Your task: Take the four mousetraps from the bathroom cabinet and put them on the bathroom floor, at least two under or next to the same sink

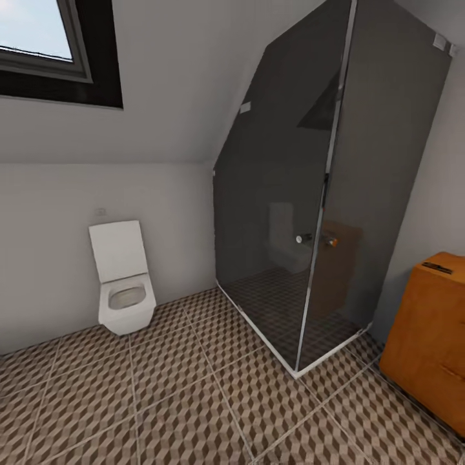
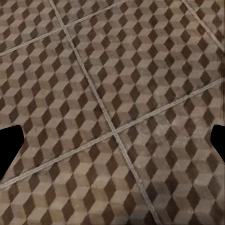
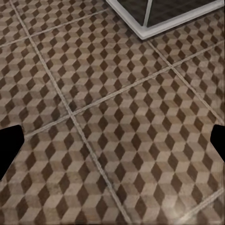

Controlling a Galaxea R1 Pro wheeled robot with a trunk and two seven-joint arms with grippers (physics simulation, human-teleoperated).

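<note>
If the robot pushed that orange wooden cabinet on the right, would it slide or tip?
Probably neither easily. The cabinet looks like a wide, low, solid wooden box, so likely heavy and hard to tip. It sits flat on the tiled floor, whose grout lines might catch its base. Something small and dark lies on its top and could shift if it is jolted.

Orange-brown cabinet (image 1: 427, 342) stands on cube-patterned bathroom floor (image 1: 174, 394); a mousetrap (image 1: 442, 267) lies atop it.

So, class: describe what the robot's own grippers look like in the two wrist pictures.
Little shows: each wrist view has two flat black angular fingertips, both from that wrist's own gripper, poking in from opposite picture edges above the brown cube-patterned tiled bathroom floor. No cables or markings are visible.
</note>
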